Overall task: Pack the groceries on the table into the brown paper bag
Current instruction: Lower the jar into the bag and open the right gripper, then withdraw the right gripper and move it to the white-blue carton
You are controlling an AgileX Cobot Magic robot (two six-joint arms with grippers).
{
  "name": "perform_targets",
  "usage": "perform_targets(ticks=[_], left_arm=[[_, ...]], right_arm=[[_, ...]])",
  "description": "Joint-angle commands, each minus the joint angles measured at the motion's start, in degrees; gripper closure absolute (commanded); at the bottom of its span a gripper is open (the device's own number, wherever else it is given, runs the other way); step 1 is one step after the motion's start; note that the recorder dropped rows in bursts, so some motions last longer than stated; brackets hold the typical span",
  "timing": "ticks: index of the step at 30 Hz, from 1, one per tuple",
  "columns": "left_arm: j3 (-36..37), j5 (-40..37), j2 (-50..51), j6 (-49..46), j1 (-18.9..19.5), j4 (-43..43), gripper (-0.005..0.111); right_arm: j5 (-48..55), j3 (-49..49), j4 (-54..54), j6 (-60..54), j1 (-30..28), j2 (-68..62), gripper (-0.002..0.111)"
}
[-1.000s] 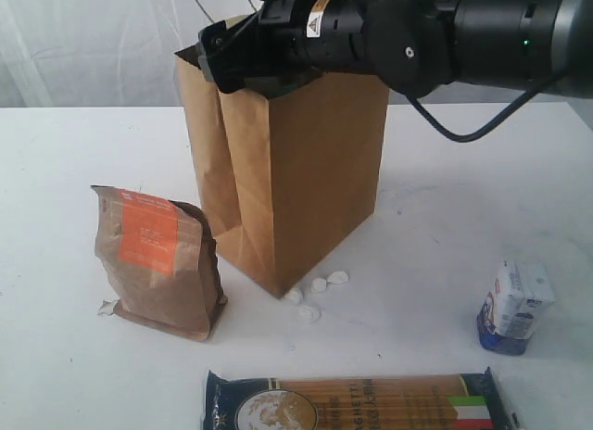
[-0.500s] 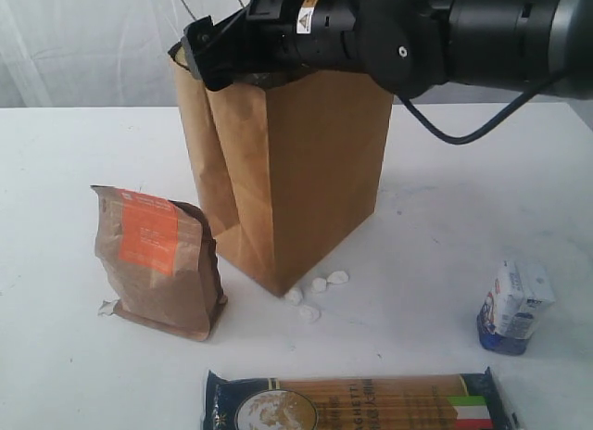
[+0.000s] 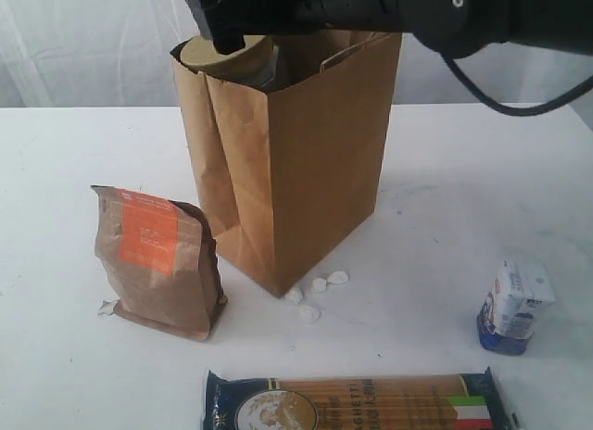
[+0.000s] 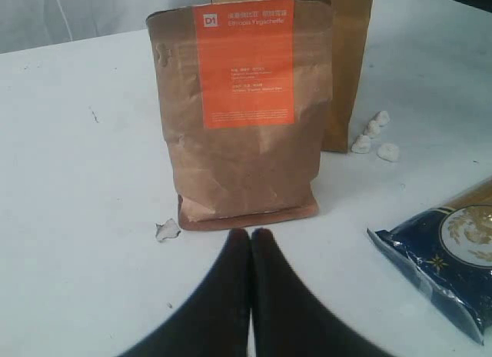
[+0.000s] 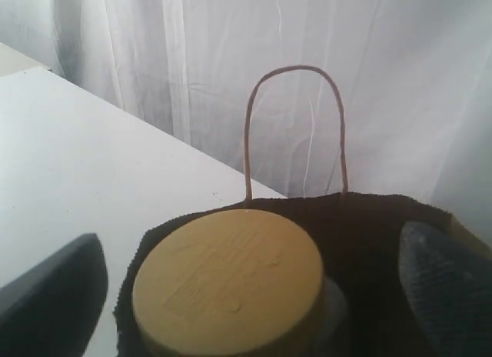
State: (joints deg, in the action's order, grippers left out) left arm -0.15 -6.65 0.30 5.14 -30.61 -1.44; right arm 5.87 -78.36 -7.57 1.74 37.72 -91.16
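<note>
Close in, the left end effector (image 4: 250, 245) was clenched, its fingers pressed together and empty. Just ahead of it the pouch (image 4: 244, 111) stood upright on the counter (image 4: 77, 180), with the spaghetti pack (image 4: 450, 265) lying off to one side. Beyond the pouch rose the paper bag (image 3: 306, 170). Over its mouth the right end effector (image 5: 250, 295) hung released, fingers spread wide. The jar (image 5: 228, 276) sat between them untouched, its gold lid at the bag's rim.

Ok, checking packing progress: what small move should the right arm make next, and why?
Probably lift the right gripper straight up, clear of the brown paper bag: its jaws stand wide open either side of the gold-lidded clear jar, which already sits in the bag's mouth.
</note>
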Motion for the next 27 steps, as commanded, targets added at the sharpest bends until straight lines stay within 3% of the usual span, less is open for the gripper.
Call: perform_targets(ticks=[1, 5, 8, 15, 27], left_arm=[[0.1, 0.0, -0.3, 0.0, 0.3, -0.3, 0.107], [0.1, 0.0, -0.3, 0.0, 0.3, -0.3, 0.107], [0.1, 0.0, -0.3, 0.0, 0.3, -0.3, 0.107], [0.1, 0.0, -0.3, 0.0, 0.3, -0.3, 0.107], [0.1, 0.0, -0.3, 0.0, 0.3, -0.3, 0.107]], right_arm=[[4.7, -0.3, 0.2, -0.6, -0.1, 3.2, 0.013], [8.5, -0.2, -0.4, -0.6, -1.0, 7.7, 0.013], [15.7, 0.3, -1.3, -0.4, -4.7, 12.5, 0.014], [23.2, 11.2, -3.8, -0.4, -11.7, 30.8, 0.019], [46.2, 19.6, -8.6, 7.6, -15.5, 45.0, 0.019]])
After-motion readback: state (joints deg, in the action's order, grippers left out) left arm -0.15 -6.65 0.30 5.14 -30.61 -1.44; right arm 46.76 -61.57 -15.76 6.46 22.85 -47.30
